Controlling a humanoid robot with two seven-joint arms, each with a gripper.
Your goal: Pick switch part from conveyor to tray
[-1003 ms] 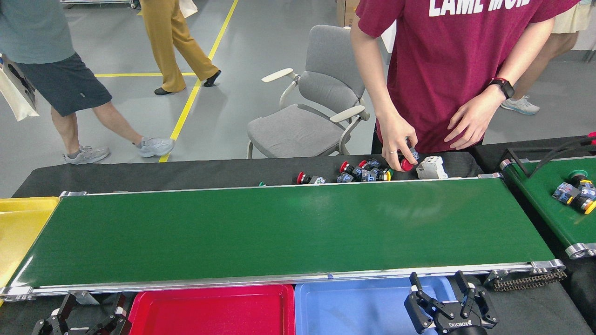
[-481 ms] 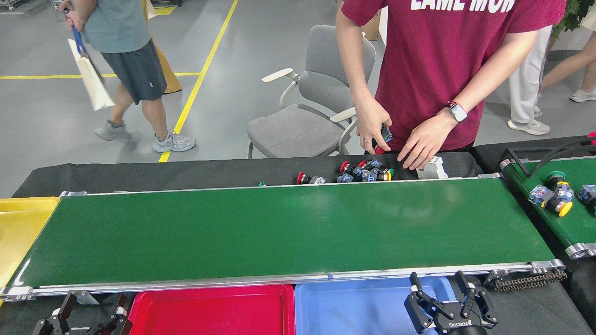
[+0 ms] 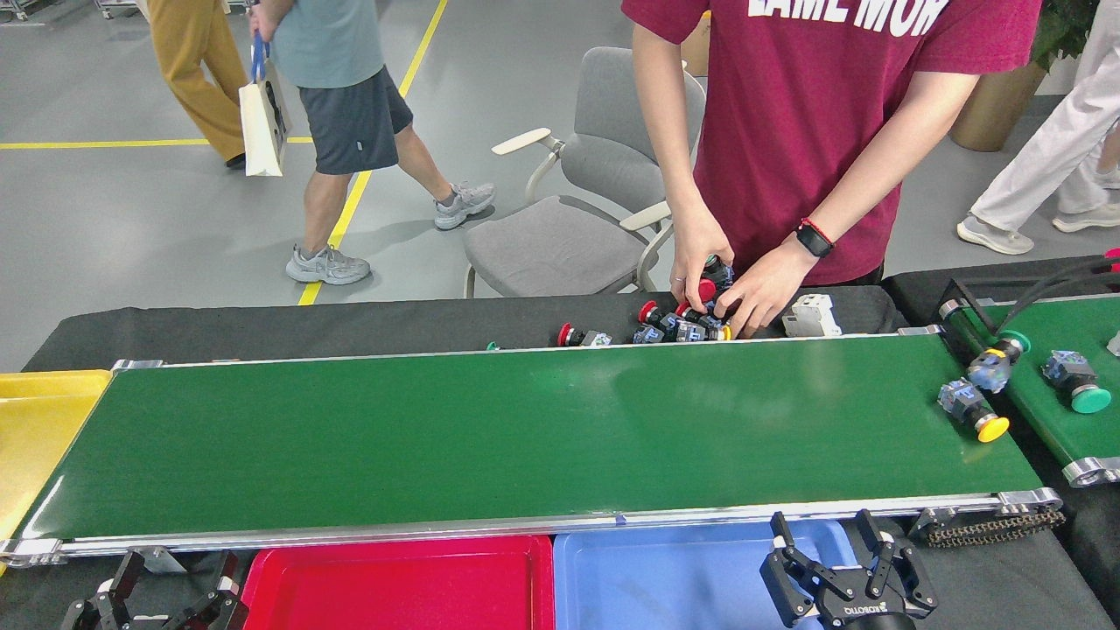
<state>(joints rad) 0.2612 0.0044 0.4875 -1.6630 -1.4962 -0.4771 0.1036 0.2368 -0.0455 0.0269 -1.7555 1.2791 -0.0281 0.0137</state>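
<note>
- Switch part with a yellow cap [image 3: 972, 411] lies on its side at the right end of the conveyor [image 3: 525, 437], near the far right corner of the dark-green belt, touched by neither gripper.
- Just beside it, a second switch with a green cap [image 3: 997, 363] sits across the gap between the conveyor and the narrower green belt [image 3: 1050, 367] to the right; a third, also green-capped [image 3: 1074, 381], lies on that narrower belt.
- Right gripper [image 3: 831, 538] hangs over the blue tray [image 3: 665, 582] at the near edge, jaws spread apart and empty, well apart from the yellow-capped switch.
- Left gripper [image 3: 171, 573] sits low at the bottom left beside the red tray [image 3: 402, 586], fingers apart, holding nothing.
- A yellow tray [image 3: 35, 429] lies past the conveyor's left end.
- Behind the belt, a person in a maroon shirt [image 3: 814, 114] has both hands on a cluster of switches [image 3: 682, 325] on the black cloth, next to a white block [image 3: 811, 316].
</note>
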